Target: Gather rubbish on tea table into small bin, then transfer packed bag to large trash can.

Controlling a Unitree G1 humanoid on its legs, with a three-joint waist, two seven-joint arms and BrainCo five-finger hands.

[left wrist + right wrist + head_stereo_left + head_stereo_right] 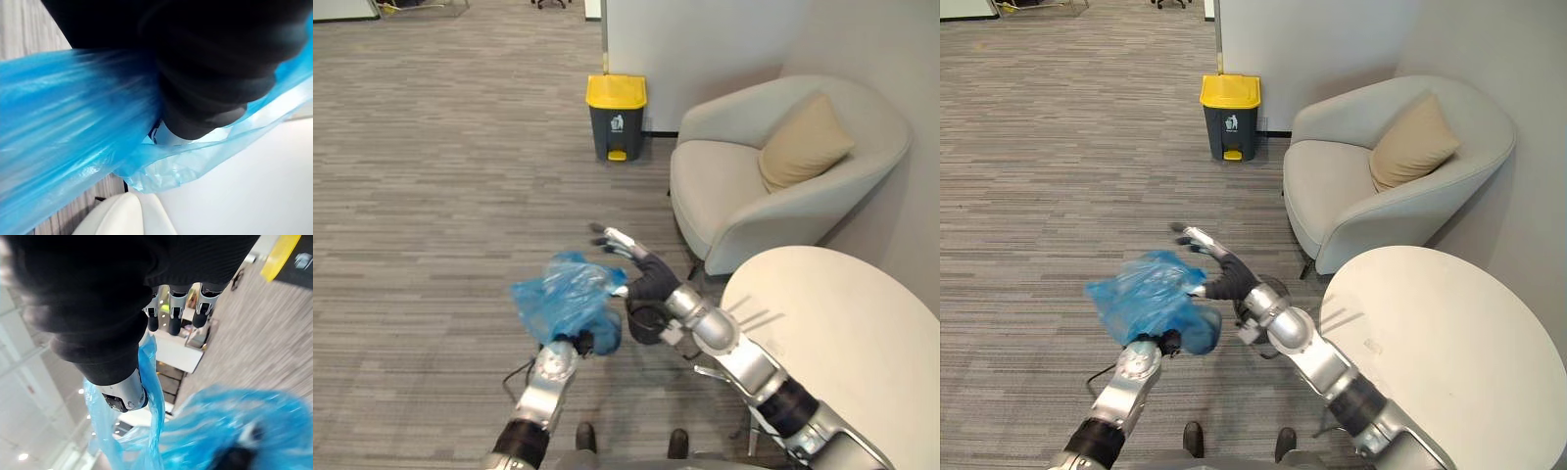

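While one blue bag (566, 299) hangs at the left hand (583, 343), whose fingers are closed, the right hand (646, 274) holds straight fingers (619, 238) beside it; one bin (616, 117), bearing a white pictogram, stands at 12 o'clock.

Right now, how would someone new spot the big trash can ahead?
Find the cream curved armchair with the tan cushion. To its left, against the white wall, stands a dark grey plastic bin. Its bright yellow lid sets it apart.
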